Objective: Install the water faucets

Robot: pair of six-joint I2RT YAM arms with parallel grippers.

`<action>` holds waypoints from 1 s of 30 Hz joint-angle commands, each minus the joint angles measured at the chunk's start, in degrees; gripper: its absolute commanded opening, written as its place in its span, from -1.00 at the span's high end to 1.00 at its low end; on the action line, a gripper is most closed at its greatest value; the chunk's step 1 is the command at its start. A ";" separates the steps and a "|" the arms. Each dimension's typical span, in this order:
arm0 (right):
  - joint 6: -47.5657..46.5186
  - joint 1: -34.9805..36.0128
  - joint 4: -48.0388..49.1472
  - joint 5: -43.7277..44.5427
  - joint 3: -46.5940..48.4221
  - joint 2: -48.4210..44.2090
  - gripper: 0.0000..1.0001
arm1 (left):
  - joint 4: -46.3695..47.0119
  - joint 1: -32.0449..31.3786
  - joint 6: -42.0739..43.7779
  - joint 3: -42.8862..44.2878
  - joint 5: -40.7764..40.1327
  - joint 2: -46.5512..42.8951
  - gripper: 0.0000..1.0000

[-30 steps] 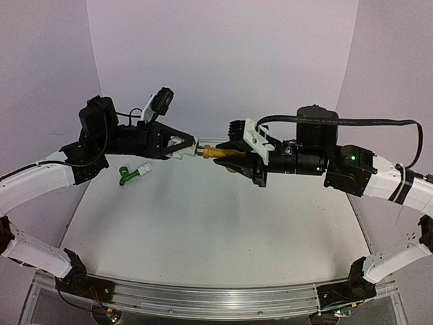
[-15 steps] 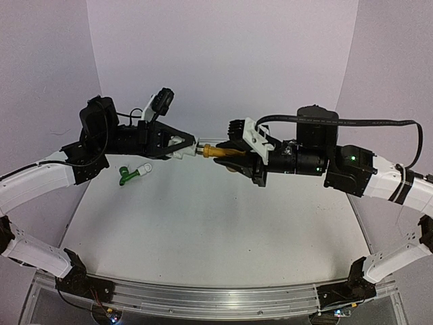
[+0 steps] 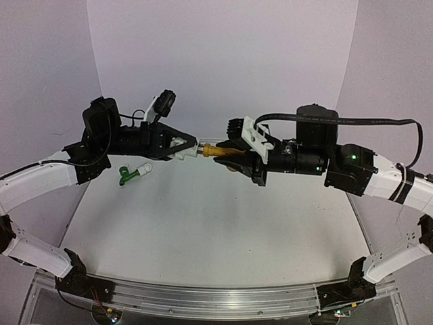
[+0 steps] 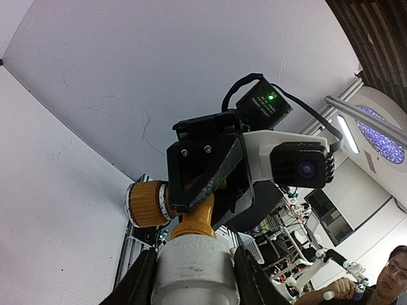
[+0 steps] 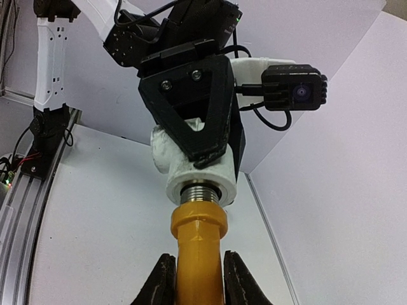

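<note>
Both arms raised, meeting in the upper middle of the overhead view, above the table (image 3: 216, 230). The left gripper (image 4: 194, 279) is pinching a white fitting (image 5: 198, 179) by its sides. The right gripper (image 5: 198, 278) is pressed together on the body of the yellow tap (image 5: 198, 244), whose nose points straight into the fitting's mouth. A band of metal thread (image 5: 202, 192) shows between the tap's collar and the fitting, so I judge the joint started but not seated. The knob (image 4: 147, 204) sticks out to one side, clear of both sets of fingers. The green tap (image 3: 126, 177) lies on the table at middle left of the overhead view, with what looks like a small white piece on its end, well apart from both grippers. For this step: hold the fitting dead steady on the left and keep tap and fitting on one line, as the right wrist view shows them. Turn the tap about its own long axis with only light inward push. If it binds, back off and realign rather than force it; crossed thread is the main risk. Mind the knob sweeping past the left fingers.
</note>
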 commanded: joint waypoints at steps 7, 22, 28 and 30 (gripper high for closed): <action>2.77 1.11 4.10 -1.85 3.50 1.15 1.00 | 1.39 -0.29 2.56 -0.02 -0.23 0.39 1.00; 15.30 1.06 12.15 -6.09 2.17 4.04 1.00 | 1.37 -0.30 5.30 -0.71 -1.32 -1.86 1.00; 15.83 1.09 13.20 -7.61 2.24 4.81 1.00 | 1.39 -0.38 5.93 -0.32 0.41 -1.72 1.00; 15.86 1.06 13.19 -7.83 2.53 4.65 1.00 | 1.39 -0.41 6.10 -0.66 0.65 -1.81 1.00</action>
